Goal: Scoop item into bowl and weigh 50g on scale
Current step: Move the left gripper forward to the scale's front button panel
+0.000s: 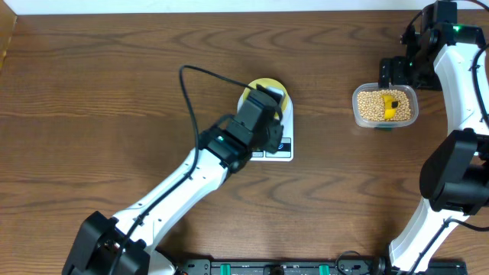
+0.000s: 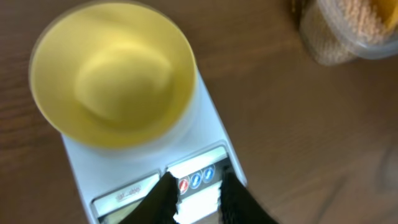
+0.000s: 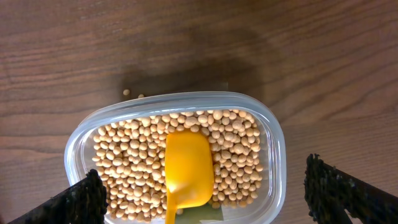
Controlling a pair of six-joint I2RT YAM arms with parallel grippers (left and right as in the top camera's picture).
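Now, the left pincer hangs right over the front of the scale. Its jaws are only a little way apart with nothing between them, and the two dark fingertips straddle the row of small buttons beside the display. The picture is blurred, so I can't tell whether a tip is touching a button, and the display can't be read. The bowl sits on the scale's platform, and it's empty, not a bean in it.

Looks to me like the step is waking or zeroing the scale with the bowl aboard, and that's the one to get right. Press one tip squarely on a single button, straight down, light and brief. Keep the arm off the bowl's rim so nothing nudges it or adds weight, then pull clear so the reading can settle.

Over on the other side, the right pincer is spread as wide as it goes, holding nothing, hovering above the clear tub. That's where the beans are, filling the tub, with the yellow scoop lying on top, handle toward the camera. A couple of stray beans lie on the surface just beyond the tub's far wall. From overhead, tub and scale are well apart, so every scoopful has a carry ahead. Scooping not yet begun, I'd judge.
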